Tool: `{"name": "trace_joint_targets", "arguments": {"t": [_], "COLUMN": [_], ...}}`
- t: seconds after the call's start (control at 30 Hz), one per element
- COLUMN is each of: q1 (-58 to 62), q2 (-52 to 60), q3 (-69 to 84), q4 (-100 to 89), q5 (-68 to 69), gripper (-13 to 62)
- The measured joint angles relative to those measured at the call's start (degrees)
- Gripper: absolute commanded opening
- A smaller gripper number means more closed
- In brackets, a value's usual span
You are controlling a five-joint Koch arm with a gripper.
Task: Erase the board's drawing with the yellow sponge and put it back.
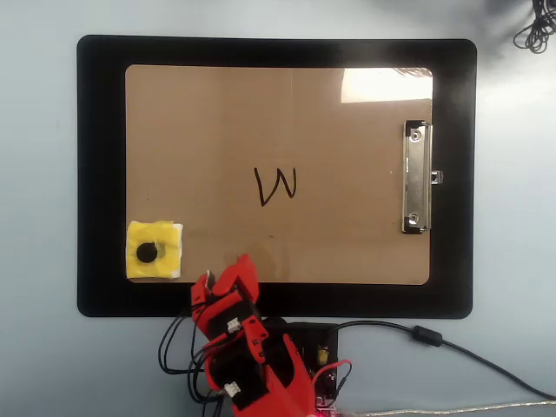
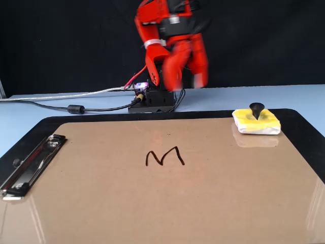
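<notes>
The brown board (image 1: pixel 217 122) (image 2: pixel 152 203) lies on a black mat (image 1: pixel 100 174) (image 2: pixel 303 127). At its middle is the drawing (image 1: pixel 276 186) (image 2: pixel 164 157), a thin black W-like scribble. The yellow sponge (image 1: pixel 167 241) (image 2: pixel 264 123), with a black knob on top, sits on the board's near-left corner in the overhead view. My red gripper (image 1: pixel 224 274) (image 2: pixel 187 84) hangs in the air over the mat's near edge, right of the sponge in the overhead view and apart from it. It is motion-blurred, its jaws look parted, and nothing is between them.
A silver clip (image 1: pixel 417 178) (image 2: pixel 30 165) sits on the board's short edge far from the sponge. The arm's base (image 2: pixel 155 99) and cables (image 1: pixel 434 339) (image 2: pixel 76 108) lie on the pale blue table beside the mat.
</notes>
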Motion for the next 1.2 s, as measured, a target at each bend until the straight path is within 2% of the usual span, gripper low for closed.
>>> {"name": "trace_joint_targets", "arguments": {"t": [0.07,0.2,0.33,0.63,0.83,0.93,1.03,1.17,1.2], "q1": [-8.6,-17.7,-21.3,-21.4,-20.7,-20.7,-20.0,-16.5,-15.8], "q2": [-2.3,-7.6,-12.5,-30.7,-31.3,-31.3,-31.3,-31.8,-32.0], "q3": [4.3,14.7,23.2,23.6,24.1,25.0,26.6,29.7,30.4], "q4": [-15.5,-42.6,-63.9,-81.2,-81.9,-82.6,-84.6,-91.3,-92.9], "q5": [-0.9,-3.3,-3.7,-3.6,-3.4,-3.1,-3.0,-1.7,-1.1], "gripper": [33.7,33.7,33.7,33.8,32.4,25.0,13.1,-6.9,-8.3]}}
